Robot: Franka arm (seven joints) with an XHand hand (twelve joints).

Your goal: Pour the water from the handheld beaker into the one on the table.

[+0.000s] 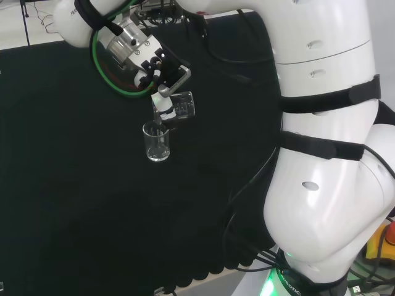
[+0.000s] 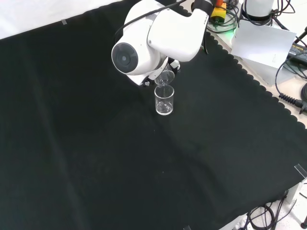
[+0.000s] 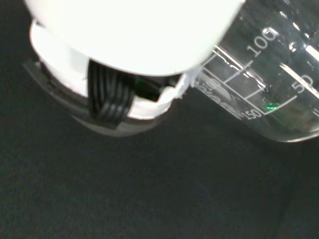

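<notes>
Black cloth covers the table (image 2: 96,143); one clear beaker on the table (image 2: 164,100) stands upright near its middle. Handheld beaker (image 1: 182,106) is tipped over, lip just above and beside the standing beaker's rim (image 1: 155,128). The hand (image 1: 162,79) has its fingers curled round the tipped beaker.

Pour step, by my read: keep the lip over the standing beaker's mouth, add tilt slowly, don't let the rims knock (the standing one looks light and nothing braces it).

Hard to make out:
- no stream of water visible; level in the standing beaker unreadable, clear on black
- front view: white arm link (image 2: 158,36) stands before the hand, only the tipped beaker's mouth (image 2: 164,78) pokes out just above the standing one
- wrist view: handheld beaker's wall (image 3: 269,84) close up, cut off at the edge; water inside not clear.
</notes>
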